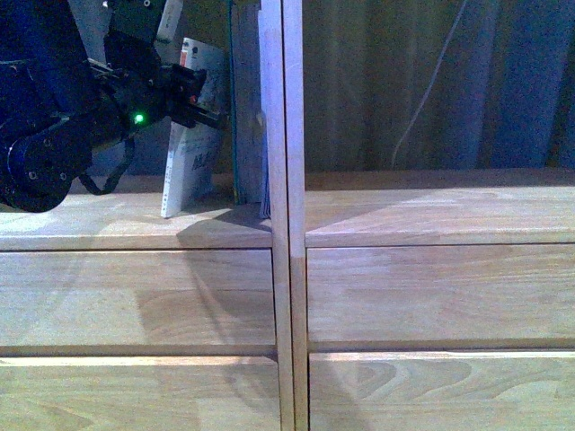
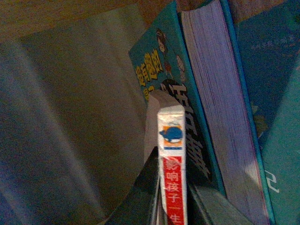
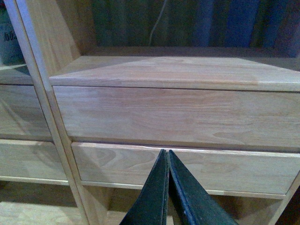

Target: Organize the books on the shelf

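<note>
In the front view my left gripper (image 1: 202, 101) is shut on a thin white book (image 1: 190, 171) that stands tilted on the left column of the light wood shelf (image 1: 135, 224). Its lower end rests on the board. In the left wrist view the book's white spine with a red band (image 2: 171, 164) rises between my dark fingers (image 2: 140, 197). Right behind it stand teal-edged books (image 2: 161, 70), one showing its pale page block (image 2: 220, 103). In the front view those books (image 1: 247, 108) lean against the centre divider. My right gripper (image 3: 167, 157) is shut on nothing, facing a lower drawer front.
The vertical centre divider (image 1: 289, 224) splits the shelf into two columns. Flat drawer fronts (image 1: 440, 296) lie below the boards. A dark curtain and a white cable (image 1: 431, 81) hang behind the right column. An open compartment shows under the drawers in the right wrist view.
</note>
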You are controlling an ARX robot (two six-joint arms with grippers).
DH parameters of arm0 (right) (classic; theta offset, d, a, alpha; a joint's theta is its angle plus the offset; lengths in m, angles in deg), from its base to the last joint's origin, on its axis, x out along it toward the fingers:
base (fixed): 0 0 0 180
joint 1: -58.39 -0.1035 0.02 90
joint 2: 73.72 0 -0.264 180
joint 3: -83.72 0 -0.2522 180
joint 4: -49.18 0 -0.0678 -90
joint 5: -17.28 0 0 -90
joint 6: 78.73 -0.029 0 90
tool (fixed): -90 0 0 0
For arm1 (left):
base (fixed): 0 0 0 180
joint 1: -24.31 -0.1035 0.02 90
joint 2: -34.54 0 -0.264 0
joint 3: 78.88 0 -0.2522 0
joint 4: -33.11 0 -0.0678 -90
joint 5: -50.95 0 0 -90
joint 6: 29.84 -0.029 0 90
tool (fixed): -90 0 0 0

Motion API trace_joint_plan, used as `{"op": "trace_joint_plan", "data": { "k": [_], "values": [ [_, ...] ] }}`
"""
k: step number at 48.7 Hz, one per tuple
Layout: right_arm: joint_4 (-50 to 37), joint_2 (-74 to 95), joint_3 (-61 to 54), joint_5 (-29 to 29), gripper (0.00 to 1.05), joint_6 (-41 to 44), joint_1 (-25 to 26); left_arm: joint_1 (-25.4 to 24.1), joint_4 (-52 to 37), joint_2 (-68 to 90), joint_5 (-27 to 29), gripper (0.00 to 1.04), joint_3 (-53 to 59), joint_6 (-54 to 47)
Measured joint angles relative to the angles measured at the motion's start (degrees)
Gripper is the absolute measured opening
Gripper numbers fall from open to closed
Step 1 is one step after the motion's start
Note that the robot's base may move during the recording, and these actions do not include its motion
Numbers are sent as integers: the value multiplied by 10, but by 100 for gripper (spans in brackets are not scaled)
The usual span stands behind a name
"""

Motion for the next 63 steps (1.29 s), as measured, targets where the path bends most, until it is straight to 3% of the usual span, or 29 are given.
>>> {"op": "trace_joint_plan", "data": {
  "k": [16, 18, 21, 43, 53, 60, 63],
  "values": [
    [58, -58, 0, 0, 3, 0, 0, 0, -1, 0, 14, 90, 45, 4],
    [106, -94, 0, 0, 3, 0, 0, 0, 0, -6, 15, 98, 59, 10],
    [153, -138, 0, 0, 3, 0, 0, -1, 1, -21, 18, 97, 80, 19],
    [157, -155, 0, -2, 4, 1, 0, -18, 7, -207, 49, 97, 267, 66],
    [157, -155, 0, -2, 36, 1, 0, -28, 8, -332, 90, 97, 375, 99],
    [157, -155, 0, -2, 57, 1, 0, -33, 39, -434, 134, 97, 441, 112],
    [157, -155, 0, -2, 71, 1, 0, -38, 76, -510, 162, 97, 478, 121]
  ]
}}
